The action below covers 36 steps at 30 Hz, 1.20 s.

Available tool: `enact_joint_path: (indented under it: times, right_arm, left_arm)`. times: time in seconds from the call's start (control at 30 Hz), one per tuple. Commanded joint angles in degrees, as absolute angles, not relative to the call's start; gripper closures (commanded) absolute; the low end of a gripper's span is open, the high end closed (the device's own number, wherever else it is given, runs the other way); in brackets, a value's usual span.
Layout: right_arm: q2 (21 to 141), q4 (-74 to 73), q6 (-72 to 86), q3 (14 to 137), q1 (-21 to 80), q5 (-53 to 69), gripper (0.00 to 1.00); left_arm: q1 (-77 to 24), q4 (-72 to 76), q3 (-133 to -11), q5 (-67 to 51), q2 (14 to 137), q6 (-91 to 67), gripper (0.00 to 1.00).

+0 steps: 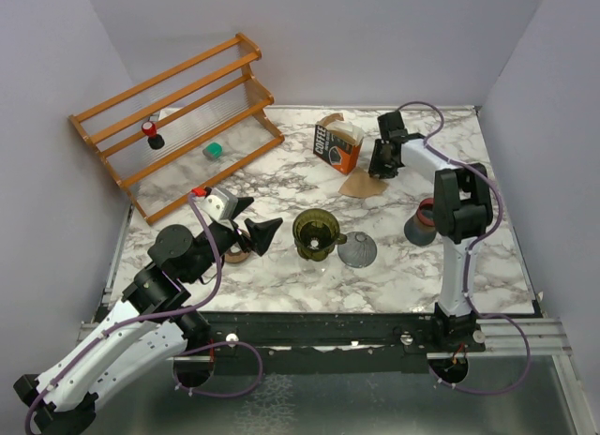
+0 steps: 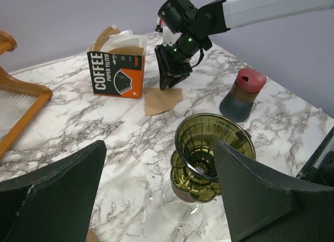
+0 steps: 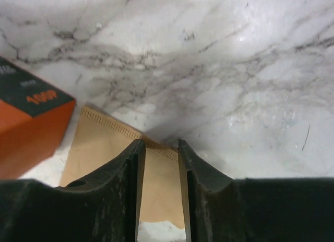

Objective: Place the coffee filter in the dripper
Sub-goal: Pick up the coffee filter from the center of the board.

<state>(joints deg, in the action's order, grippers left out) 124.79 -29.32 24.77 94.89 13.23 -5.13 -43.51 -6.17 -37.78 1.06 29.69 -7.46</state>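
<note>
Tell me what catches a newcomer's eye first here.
The right tool, jaws nearly together, sits over the edge of a brown paper filter lying flat beside the orange coffee-filter box at the far side of the marble table. Mid-table stands the empty green dripper, with the open left tool facing it.

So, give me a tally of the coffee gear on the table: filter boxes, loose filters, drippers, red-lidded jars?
filter box: 1
loose filter: 1
dripper: 1
red-lidded jar: 1
Total: 4
</note>
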Motion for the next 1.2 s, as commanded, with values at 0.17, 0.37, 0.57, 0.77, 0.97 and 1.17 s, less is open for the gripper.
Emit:
enact_joint_path:
  times: [0.17, 0.37, 0.57, 0.77, 0.97, 1.17]
  right_arm:
    - [113.8, -30.2, 25.1, 87.7, 13.8, -5.1, 0.39]
    - [108.4, -29.5, 29.6, 82.3, 13.8, -4.5, 0.2]
    - [103.8, -24.1, 36.2, 75.6, 13.9, 3.3, 0.18]
    - [101.9, -20.3, 41.9, 72.0, 13.8, 8.2, 0.18]
    - [101.6, -18.6, 45.5, 68.3, 13.8, 6.2, 0.18]
    - [103.8, -19.7, 47.0, 68.6, 13.8, 3.9, 0.18]
  left_arm:
    - [-43.1, -6.6, -37.6, 0.1, 29.9, -7.3, 0.15]
    - [-43.0, -6.6, -37.5, 0.1, 29.9, -7.3, 0.15]
    - [-43.0, -6.5, -37.6, 0.0, 29.8, -7.4, 0.15]
    - [-43.0, -6.5, -37.5, -1.5, 29.5, -7.5, 0.15]
    - [-43.0, -6.5, -37.5, -1.5, 29.2, -7.6, 0.15]
    - [-43.0, -6.5, -37.4, -1.6, 29.1, -7.6, 0.15]
